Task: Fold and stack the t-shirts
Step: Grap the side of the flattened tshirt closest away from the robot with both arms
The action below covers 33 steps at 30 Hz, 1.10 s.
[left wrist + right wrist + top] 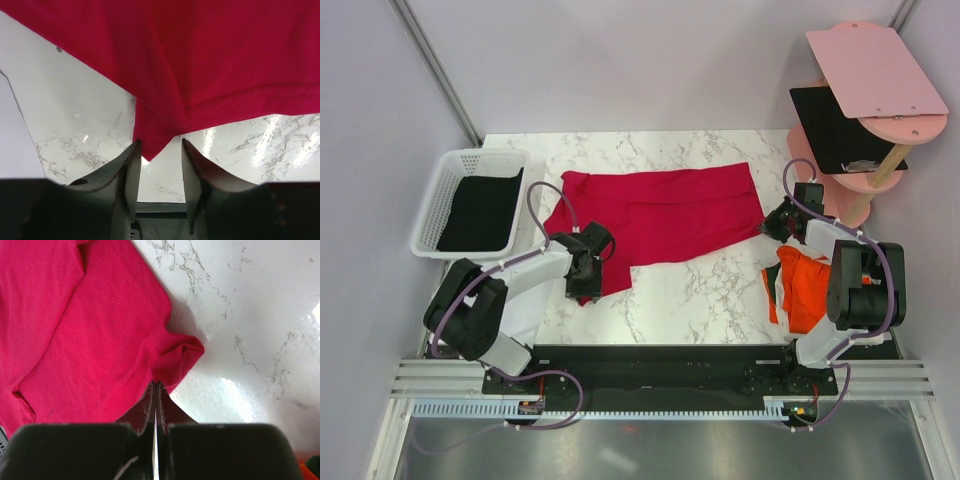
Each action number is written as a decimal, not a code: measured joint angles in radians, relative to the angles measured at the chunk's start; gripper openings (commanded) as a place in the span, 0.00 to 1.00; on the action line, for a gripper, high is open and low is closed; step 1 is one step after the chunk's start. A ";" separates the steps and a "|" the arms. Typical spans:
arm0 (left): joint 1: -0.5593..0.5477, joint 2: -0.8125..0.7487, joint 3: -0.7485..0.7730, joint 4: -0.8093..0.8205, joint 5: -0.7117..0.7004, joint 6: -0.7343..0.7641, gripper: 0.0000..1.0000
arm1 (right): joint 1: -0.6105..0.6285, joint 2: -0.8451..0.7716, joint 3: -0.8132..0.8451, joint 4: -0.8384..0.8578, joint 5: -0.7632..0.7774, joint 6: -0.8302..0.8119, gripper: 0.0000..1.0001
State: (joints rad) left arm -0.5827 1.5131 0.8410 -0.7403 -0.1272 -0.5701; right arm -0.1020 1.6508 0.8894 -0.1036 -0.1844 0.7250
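Crimson soft cloth t-shirt (pixel 660 215) lies spread; right gripper (pixel 156 385), jaws shut, pinches its right corner; left gripper (pixel 160 144), jaws half-open, straddles its near-left corner, seemingly to fold.

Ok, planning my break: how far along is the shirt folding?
Nothing looks stacked yet. In hand: the crimson red cloth t-shirt lies spread out, right claw pinching one corner, left claw open around another. Left: black cloth in the white mesh basket; right: the crumpled orange-red t-shirt.

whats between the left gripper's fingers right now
A corner of the crimson t-shirt pokes between the fingers of the left gripper, marble table behind it; the left wrist view shows it.
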 measured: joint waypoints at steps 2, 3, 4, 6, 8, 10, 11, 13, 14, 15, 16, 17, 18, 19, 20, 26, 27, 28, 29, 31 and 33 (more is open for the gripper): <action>-0.005 0.014 0.010 -0.007 -0.009 -0.004 0.50 | 0.000 0.000 0.000 0.000 0.000 -0.001 0.00; -0.009 0.019 0.013 -0.011 -0.016 -0.006 0.45 | 0.000 0.000 0.000 0.000 -0.002 -0.001 0.00; -0.013 0.023 0.016 -0.014 -0.022 -0.006 0.32 | 0.000 0.000 0.000 0.000 -0.002 -0.001 0.00; -0.020 0.032 0.021 -0.019 -0.032 -0.011 0.19 | 0.000 0.000 0.000 0.000 -0.002 -0.001 0.00; -0.024 0.043 0.027 -0.024 -0.040 -0.015 0.02 | 0.000 0.000 0.000 0.000 -0.002 -0.004 0.00; -0.027 0.051 0.033 -0.032 -0.048 -0.018 0.02 | 0.000 0.000 0.000 0.000 -0.002 -0.006 0.00; -0.028 0.051 0.035 -0.035 -0.050 -0.018 0.02 | 0.000 0.000 0.000 0.000 -0.002 -0.007 0.00; -0.031 0.051 0.037 -0.038 -0.053 -0.018 0.02 | 0.000 0.000 0.000 0.000 -0.002 -0.007 0.00; -0.032 0.050 0.039 -0.042 -0.054 -0.018 0.02 | 0.000 0.000 0.000 0.000 -0.002 -0.008 0.00; -0.032 0.048 0.040 -0.046 -0.055 -0.018 0.02 | 0.000 0.000 0.000 0.000 -0.003 -0.008 0.00; -0.033 0.044 0.043 -0.053 -0.056 -0.018 0.02 | 0.000 0.000 0.000 0.000 -0.003 -0.008 0.00; -0.033 0.035 0.048 -0.063 -0.058 -0.019 0.02 | 0.000 0.000 0.000 0.000 -0.004 -0.008 0.00; -0.033 0.023 0.053 -0.074 -0.063 -0.020 0.02 | 0.000 0.000 0.000 0.000 -0.004 -0.010 0.00; -0.033 0.006 0.058 -0.086 -0.071 -0.021 0.02 | 0.000 0.000 0.000 0.000 -0.005 -0.013 0.00; -0.033 -0.013 0.067 -0.103 -0.080 -0.023 0.02 | 0.000 -0.002 0.000 -0.001 -0.006 -0.016 0.00; -0.032 -0.153 0.131 -0.175 -0.113 -0.032 0.02 | 0.000 -0.059 0.004 -0.047 -0.004 -0.057 0.00; -0.032 -0.169 0.143 -0.183 -0.115 -0.033 0.02 | 0.000 -0.074 0.004 -0.055 -0.003 -0.064 0.00; -0.031 -0.188 0.161 -0.192 -0.119 -0.033 0.02 | 0.000 -0.097 0.005 -0.063 -0.002 -0.073 0.00; -0.029 -0.199 0.178 -0.199 -0.123 -0.033 0.02 | 0.000 -0.113 0.006 -0.070 -0.002 -0.078 0.00; -0.024 -0.209 0.216 -0.205 -0.130 -0.033 0.02 | 0.000 -0.140 0.019 -0.078 -0.001 -0.094 0.00; -0.011 -0.204 0.262 -0.208 -0.134 -0.032 0.02 | 0.000 -0.146 0.040 -0.080 -0.002 -0.105 0.00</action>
State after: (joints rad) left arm -0.5934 1.3087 1.1034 -0.9482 -0.2607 -0.6025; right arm -0.1020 1.5047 0.9291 -0.1841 -0.1860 0.6201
